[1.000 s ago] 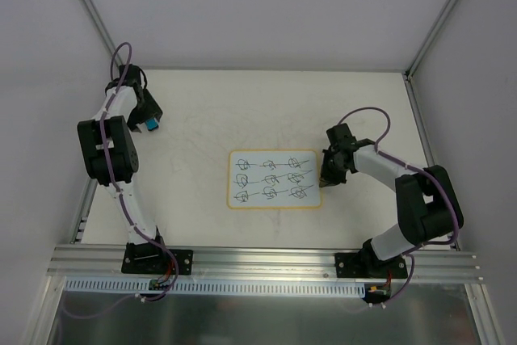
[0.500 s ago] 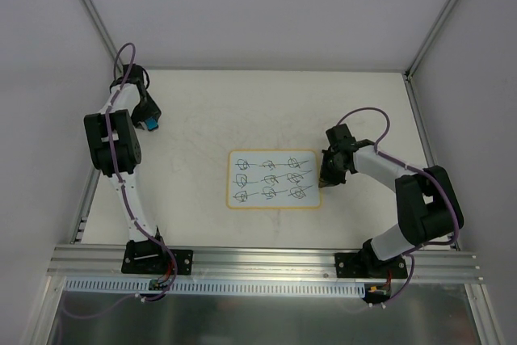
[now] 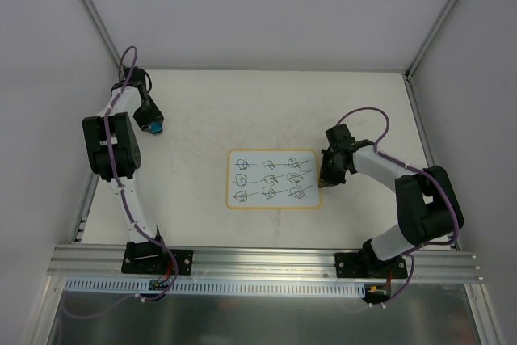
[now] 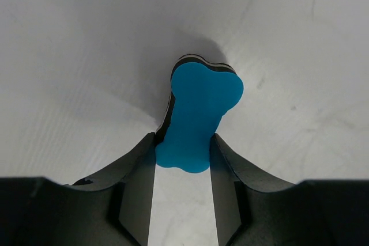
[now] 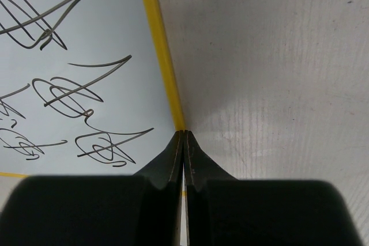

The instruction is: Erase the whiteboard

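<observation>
Finding the whiteboard (image 3: pixel 257 178) lying flat near the middle of the desk (image 3: pixel 202 111), slightly toward the right arm, with a yellow-orange rim all round. Counting three rows of dark scribbles (image 3: pixel 269 165) across it, too small from above to read as anything.

Seeing the right gripper (image 3: pixel 325 179) resting low at the board's right edge, jaws pressed fully together. Catching, in the right wrist view, those closed tips (image 5: pixel 183 136) meeting the yellow rim where board and desk join. Getting only a corner of the whiteboard (image 5: pixel 69 56) there, the rest running off the left and top of the picture.

Spotting the left gripper (image 3: pixel 151 123) far off at the desk's back left corner, well apart from the board. Making out only a speck of the blue eraser (image 3: pixel 153 128) from above, the jaws themselves being covered by the wrist. Looking through the left wrist camera, finding the left gripper (image 4: pixel 183 142) clamping, apparently, both sides of the bone-shaped blue eraser (image 4: pixel 202 105). Noting a dark layer showing at the eraser's left edge and its near end visible between the fingers (image 4: pixel 138 165).
</observation>
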{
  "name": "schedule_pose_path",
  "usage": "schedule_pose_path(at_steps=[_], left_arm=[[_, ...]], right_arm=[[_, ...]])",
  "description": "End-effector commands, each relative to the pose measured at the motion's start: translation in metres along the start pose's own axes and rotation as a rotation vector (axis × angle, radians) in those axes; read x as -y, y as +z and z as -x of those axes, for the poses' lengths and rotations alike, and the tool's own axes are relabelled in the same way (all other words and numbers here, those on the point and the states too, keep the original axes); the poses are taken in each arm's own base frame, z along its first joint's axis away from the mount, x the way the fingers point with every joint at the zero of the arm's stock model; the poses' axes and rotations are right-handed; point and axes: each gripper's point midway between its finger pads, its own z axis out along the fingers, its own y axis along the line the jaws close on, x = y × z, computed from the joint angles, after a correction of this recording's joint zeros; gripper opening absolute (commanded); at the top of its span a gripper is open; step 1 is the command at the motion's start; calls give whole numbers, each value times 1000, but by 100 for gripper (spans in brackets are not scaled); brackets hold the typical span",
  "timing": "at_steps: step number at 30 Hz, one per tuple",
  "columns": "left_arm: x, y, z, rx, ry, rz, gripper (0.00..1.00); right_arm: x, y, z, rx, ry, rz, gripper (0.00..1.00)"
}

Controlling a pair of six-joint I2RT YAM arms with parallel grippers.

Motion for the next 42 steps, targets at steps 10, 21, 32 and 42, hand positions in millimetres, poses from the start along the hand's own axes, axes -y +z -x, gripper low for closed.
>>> schedule_pose_path(at_steps=[10,21,32,42], left_arm=[[130,-110,-154,-83,411,-309,13],[180,-109,-257,-189,601,-321,6],[181,-85,-310,-223,682,-222,0],[115,-65,-295,-201,629,-44,0]], right_arm=[[5,4,-10,-27,-23,-32,0],[-3,8,0,-19,-9,-15,0],[-1,11,-2,-18,-1,-32,0],[5,11,-8,-17,27,-54,0]])
